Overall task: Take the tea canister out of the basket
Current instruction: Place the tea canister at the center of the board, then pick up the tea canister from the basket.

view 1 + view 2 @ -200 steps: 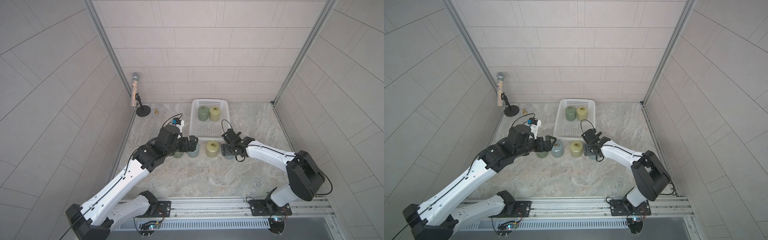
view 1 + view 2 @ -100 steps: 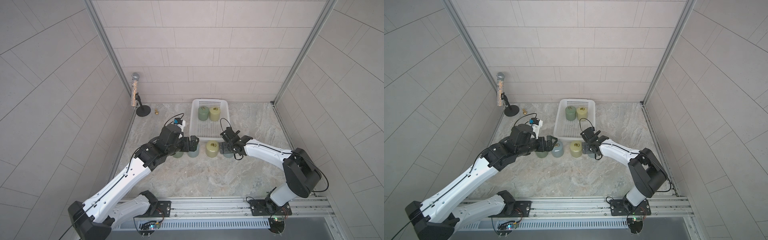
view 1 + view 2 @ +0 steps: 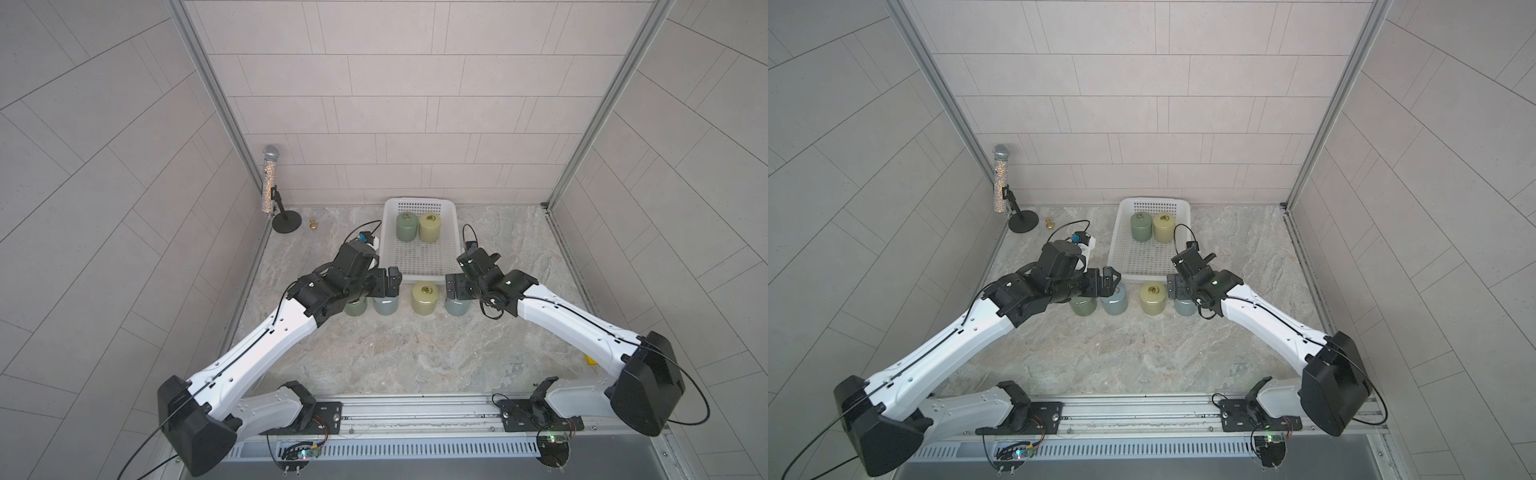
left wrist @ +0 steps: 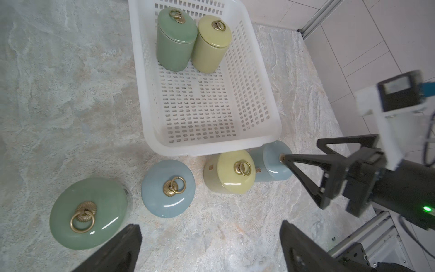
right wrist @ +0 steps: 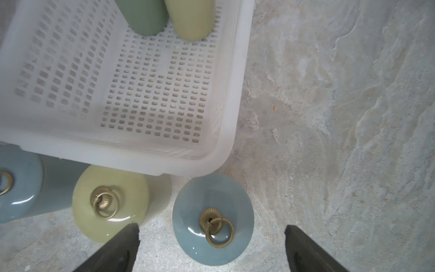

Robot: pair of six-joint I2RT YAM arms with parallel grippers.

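Observation:
The white basket (image 3: 419, 277) (image 3: 1138, 277) (image 4: 211, 148) (image 5: 131, 162) holds two tea canisters at its far end, a green one (image 3: 406, 226) (image 4: 176, 40) and a yellow one (image 3: 430, 227) (image 4: 213, 42). My left gripper (image 3: 390, 282) (image 4: 209, 247) is open and empty, by the canisters just before the basket's near left corner. My right gripper (image 3: 455, 286) (image 5: 211, 247) is also open, hovering over a blue canister (image 5: 213, 219) outside the near right corner without gripping it.
Four canisters stand in a row in front of the basket: green (image 3: 356, 307), blue (image 3: 385, 305), yellow (image 3: 424, 297), blue (image 3: 457, 305). A microphone on a stand (image 3: 274, 195) and a small brass piece (image 3: 313, 224) sit at the back left.
Both grippers have stayed open near the row of canisters, the right one drifting slightly toward the basket. Both elbows have shifted. No canister has moved.

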